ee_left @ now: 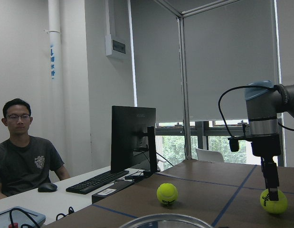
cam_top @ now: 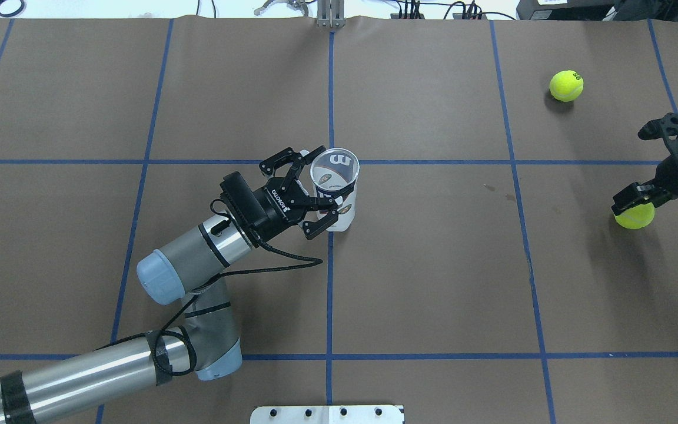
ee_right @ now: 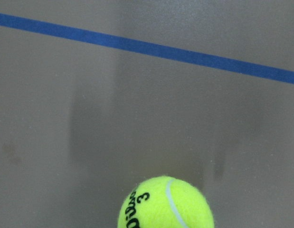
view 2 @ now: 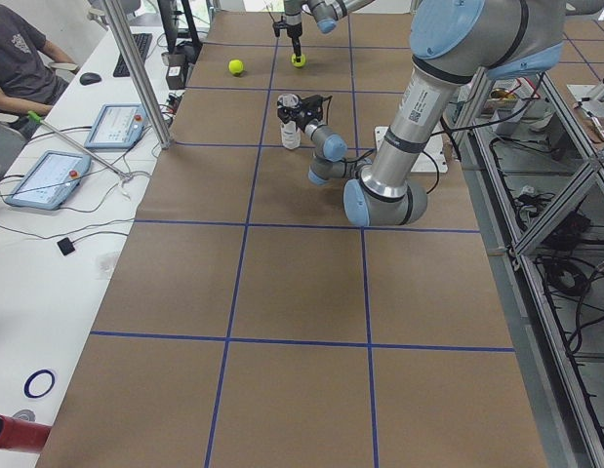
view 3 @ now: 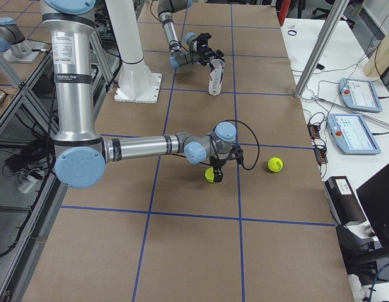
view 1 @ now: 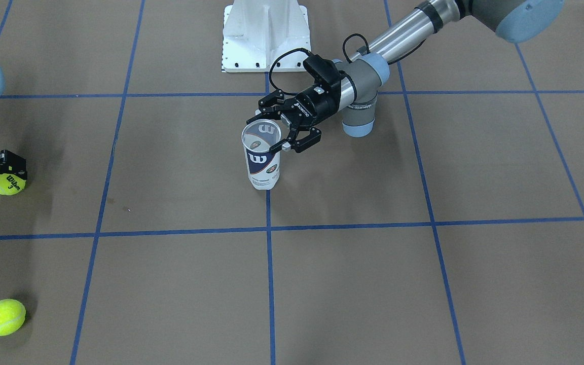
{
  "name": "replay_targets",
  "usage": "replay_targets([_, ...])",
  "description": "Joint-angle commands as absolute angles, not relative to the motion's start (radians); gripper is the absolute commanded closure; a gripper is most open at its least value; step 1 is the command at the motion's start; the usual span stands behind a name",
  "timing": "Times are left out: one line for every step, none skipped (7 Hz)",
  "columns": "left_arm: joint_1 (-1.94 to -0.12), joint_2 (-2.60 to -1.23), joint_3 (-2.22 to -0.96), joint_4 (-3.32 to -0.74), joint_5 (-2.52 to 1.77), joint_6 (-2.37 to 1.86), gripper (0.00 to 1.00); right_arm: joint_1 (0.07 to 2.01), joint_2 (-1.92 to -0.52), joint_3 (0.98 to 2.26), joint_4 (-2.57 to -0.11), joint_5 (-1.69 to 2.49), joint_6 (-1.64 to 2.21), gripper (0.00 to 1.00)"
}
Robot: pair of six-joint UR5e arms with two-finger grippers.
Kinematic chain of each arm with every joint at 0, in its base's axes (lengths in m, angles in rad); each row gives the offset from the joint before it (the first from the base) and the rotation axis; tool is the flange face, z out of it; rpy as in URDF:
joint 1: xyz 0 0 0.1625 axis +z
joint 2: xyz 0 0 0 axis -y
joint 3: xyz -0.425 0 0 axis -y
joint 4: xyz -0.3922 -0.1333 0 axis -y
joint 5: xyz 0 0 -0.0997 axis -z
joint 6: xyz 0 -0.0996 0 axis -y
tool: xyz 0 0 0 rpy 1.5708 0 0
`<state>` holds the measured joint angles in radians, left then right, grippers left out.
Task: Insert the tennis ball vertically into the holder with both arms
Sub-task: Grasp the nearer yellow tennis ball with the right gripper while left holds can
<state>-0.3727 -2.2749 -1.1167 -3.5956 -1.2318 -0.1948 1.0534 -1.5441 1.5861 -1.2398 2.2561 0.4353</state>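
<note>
The white base (cam_top: pixel 327 414) sits at the near edge of the table (cam_top: pixel 433 282). From the near left, the left arm (cam_top: pixel 198 253) reaches to the middle, where the left gripper (cam_top: pixel 325 184) lies level at the top of the holder (view 1: pixel 261 165). Its fingers (cam_top: pixel 283 160) are spread, one on each side of the rim; they grip it. The holder stands upright on the blue centre line, mouth up. At the right edge the right gripper (cam_top: pixel 633 199) points down onto a ball (cam_top: pixel 636 218); whether its fingers clamp it cannot be told. Farther off lies a far ball (cam_top: pixel 566 86), apart from the gripper. Beyond the table a person (ee_left: pixel 23 156) sits at a desk.
</note>
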Motion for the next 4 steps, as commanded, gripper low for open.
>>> replay_targets([-0.373,-2.275,-1.117,-3.596,-1.232,-0.195,0.27,1.052,-1.540,1.577,-1.241,2.261,0.440,1.00])
replay_targets([-0.373,-2.275,-1.117,-3.596,-1.232,-0.195,0.27,1.054,-1.542,1.583,-1.241,2.267,0.442,1.00])
replay_targets([-0.373,-2.273,-1.117,-3.596,-1.232,-0.195,0.27,1.055,-1.537,1.615,-1.250,2.285,0.443,1.00])
replay_targets([-0.373,-2.273,-1.117,-3.596,-1.232,-0.195,0.27,1.058,-1.522,1.667,-1.258,2.311,0.500,1.00])
